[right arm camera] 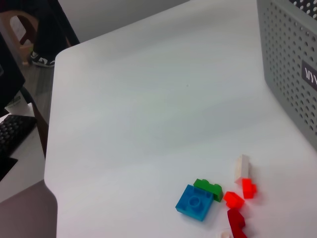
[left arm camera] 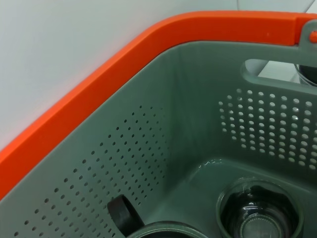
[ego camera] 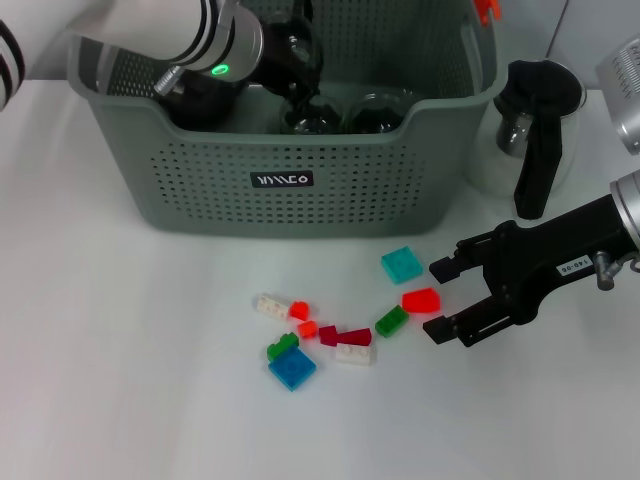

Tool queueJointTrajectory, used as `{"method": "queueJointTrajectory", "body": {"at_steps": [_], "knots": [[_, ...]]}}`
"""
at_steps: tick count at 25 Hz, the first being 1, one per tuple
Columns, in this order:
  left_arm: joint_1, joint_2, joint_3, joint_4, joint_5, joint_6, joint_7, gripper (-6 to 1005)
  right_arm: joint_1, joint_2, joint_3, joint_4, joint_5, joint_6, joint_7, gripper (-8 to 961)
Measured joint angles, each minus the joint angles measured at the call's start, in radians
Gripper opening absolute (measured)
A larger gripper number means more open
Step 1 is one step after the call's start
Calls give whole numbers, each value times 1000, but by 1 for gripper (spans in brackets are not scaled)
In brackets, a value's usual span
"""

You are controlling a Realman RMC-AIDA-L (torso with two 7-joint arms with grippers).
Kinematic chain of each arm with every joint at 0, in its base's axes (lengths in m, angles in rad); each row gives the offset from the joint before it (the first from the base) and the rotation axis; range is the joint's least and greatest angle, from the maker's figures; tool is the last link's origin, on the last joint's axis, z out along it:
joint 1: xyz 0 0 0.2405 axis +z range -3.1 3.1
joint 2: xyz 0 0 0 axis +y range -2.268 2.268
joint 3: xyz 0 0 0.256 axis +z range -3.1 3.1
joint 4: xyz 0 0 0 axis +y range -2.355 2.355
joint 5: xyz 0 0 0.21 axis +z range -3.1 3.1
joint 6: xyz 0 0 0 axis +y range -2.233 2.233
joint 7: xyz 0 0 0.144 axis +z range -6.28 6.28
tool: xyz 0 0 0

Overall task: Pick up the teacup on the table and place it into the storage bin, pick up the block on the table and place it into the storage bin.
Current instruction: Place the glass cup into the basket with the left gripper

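Note:
The grey-green storage bin (ego camera: 200, 190) stands at the back of the white table. My left gripper (ego camera: 298, 75) reaches down inside it, over a clear glass teacup (ego camera: 312, 122); a second glass teacup (ego camera: 385, 108) sits beside that one. The left wrist view shows the storage bin's wall (left arm camera: 148, 148) and a teacup (left arm camera: 260, 214) on its floor. Several small blocks lie in front of the bin. My right gripper (ego camera: 440, 300) is open low over the table, its fingertips either side of a red block (ego camera: 421, 300).
Other blocks include a teal block (ego camera: 402, 264), a green block (ego camera: 391, 320), a blue block (ego camera: 291, 368) and a white block (ego camera: 271, 305). A glass pitcher (ego camera: 530, 130) with a black handle stands right of the bin. The right wrist view shows the table's edge (right arm camera: 52, 163).

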Motion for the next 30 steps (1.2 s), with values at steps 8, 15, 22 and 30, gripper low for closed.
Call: {"method": "queueJointTrajectory", "body": {"at_steps": [8,15,22,30], "knots": [[5,-5,0,5,0,-9,-1,64,0,0,0,0,0,-1,6,891],[13,-7,0,18,0,-5,0,377,0,0,0,-3,0,-1,7,890],[67,-14,-9,162,0,83,-14,652,0,-2,8,-1,0,5,2,891],[242,-44,-17,641,-71,399,-76,752,-1,-10,12,-6,0,6,4,891]]}}
